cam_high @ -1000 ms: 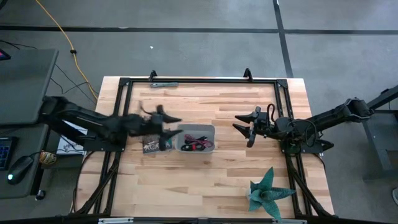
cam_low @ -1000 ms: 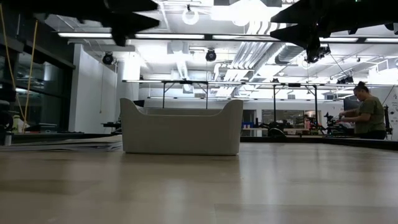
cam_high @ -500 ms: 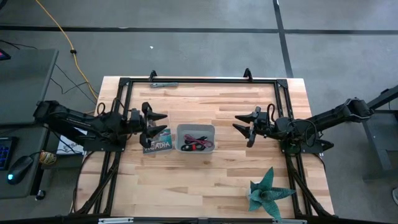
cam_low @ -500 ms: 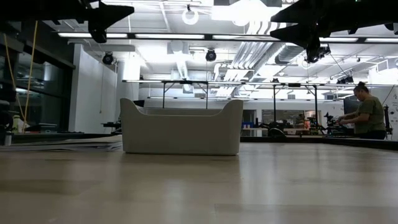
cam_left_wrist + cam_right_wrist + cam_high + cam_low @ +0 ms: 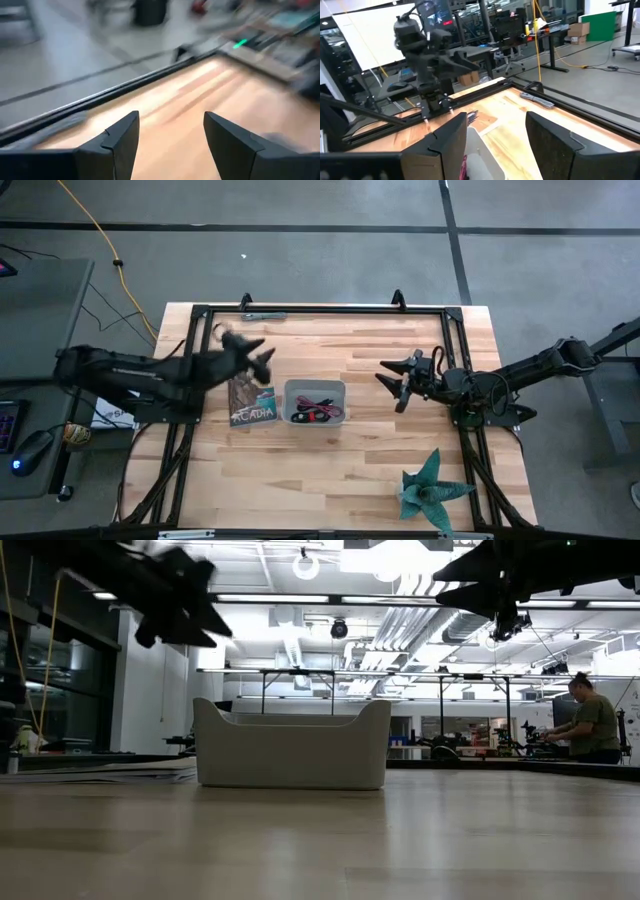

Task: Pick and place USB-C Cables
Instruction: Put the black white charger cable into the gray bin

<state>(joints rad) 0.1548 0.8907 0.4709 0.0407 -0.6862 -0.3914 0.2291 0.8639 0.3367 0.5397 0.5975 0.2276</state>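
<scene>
The grey tray stands mid-table and also shows in the low view and in the right wrist view. Inside it lies a tangle of black-and-red USB-C cable; I cannot make out the other cables apart, and a grey one lies bundled on the bare table by the far rail. My left gripper hovers open, to the left of the tray and farther back, above the wood, blurred. My right gripper hangs open in the air to the right of the tray, pointing toward it.
A dark printed booklet lies flat just left of the tray. A green paper plant sits near the table's near right corner. A black frame rail runs around the table. A person works far behind, in the room.
My left gripper has drawn away from the tray's left rim toward the table's left edge, then swung toward the far edge, and is still blurred with motion. The tray and the cable in it have stayed put.
</scene>
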